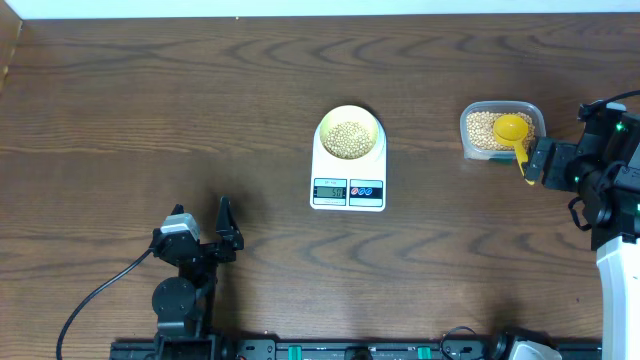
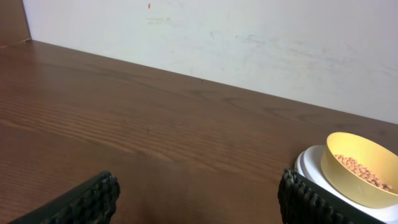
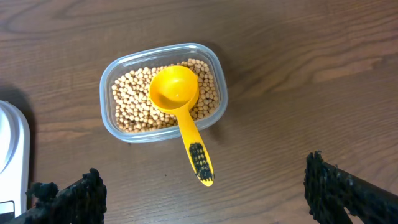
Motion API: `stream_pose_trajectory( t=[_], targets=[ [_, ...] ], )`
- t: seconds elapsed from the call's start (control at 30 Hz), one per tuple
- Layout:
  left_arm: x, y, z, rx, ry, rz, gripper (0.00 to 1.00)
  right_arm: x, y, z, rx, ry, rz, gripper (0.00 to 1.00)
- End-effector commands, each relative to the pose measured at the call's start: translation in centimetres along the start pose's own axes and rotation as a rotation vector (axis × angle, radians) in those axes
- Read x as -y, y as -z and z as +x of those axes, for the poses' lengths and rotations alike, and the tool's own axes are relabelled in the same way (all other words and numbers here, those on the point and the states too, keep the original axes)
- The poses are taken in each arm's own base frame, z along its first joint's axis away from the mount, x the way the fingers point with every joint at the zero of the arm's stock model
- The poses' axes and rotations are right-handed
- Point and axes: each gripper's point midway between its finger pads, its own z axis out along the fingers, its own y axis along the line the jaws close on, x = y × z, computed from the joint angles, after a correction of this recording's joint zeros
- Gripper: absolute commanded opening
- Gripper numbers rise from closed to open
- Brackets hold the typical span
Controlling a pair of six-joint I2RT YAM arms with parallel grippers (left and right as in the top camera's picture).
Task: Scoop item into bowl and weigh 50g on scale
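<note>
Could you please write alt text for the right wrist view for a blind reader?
A clear plastic tub of tan beans sits on a wooden table, with an empty yellow scoop lying on the beans, its handle overhanging the rim. The open right pincer hangs above.

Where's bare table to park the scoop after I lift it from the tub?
Bare wood lies between the scale and the tub, and across the whole left side beyond the left gripper. Crowded: around the tub, where the right gripper hovers by the scoop handle.
</note>
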Motion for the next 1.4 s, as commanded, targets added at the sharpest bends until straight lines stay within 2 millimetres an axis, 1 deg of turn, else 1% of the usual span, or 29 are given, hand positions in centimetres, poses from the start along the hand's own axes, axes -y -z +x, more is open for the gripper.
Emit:
stream_pose_trajectory(
  t=[0.0, 0.23, 0.43, 0.57, 0.73, 0.9, 1.0, 1.2, 1.37],
  targets=[
    [-1.0, -0.1, 1.5, -0.043, -0.019, -0.046, 0.84, 0.1, 0.3, -0.5, 0.011, 0.012, 0.008, 0.99],
    [-1.0, -0.1, 1.5, -0.043, -0.019, -0.046, 0.84, 0.2, 0.0, -0.3, 0.002, 0.012, 0.008, 0.99],
    [-1.0, -0.1, 1.5, -0.043, -0.019, -0.046, 0.84, 0.1, 0.8, -0.7, 0.030, 0.014, 0.009, 0.99],
    [-1.0, -0.1, 1.5, -0.043, -0.020, -0.046, 0.84, 0.0, 2.6, -1.4, 0.086, 0.019, 0.012, 0.99],
    [-1.0, -0.1, 1.5, -0.043, -0.019, -0.046, 0.84, 0.2, 5.6, -2.4, 0.182, 0.026, 0.047, 0.99],
    [-1.0, -0.1, 1.5, -0.043, -0.019, -0.046, 0.84, -0.1, 7.8, -2.0, 0.261, 0.029, 0.046, 0.99],
    [-1.0, -0.1, 1.5, -0.043, -0.019, -0.046, 0.84, -0.8, 8.3, -1.6, 0.340, 0.007, 0.022, 0.99],
    [-1.0, -0.1, 1.5, -0.043, -0.019, -0.046, 0.84, -2.6, 7.3, -0.3, 0.562, -0.041, -0.060, 0.99],
    [-1.0, -0.1, 1.5, -0.043, -0.019, -0.046, 0.84, -3.7, 7.3, 0.5, 0.793, -0.068, -0.137, 0.99]
  ],
)
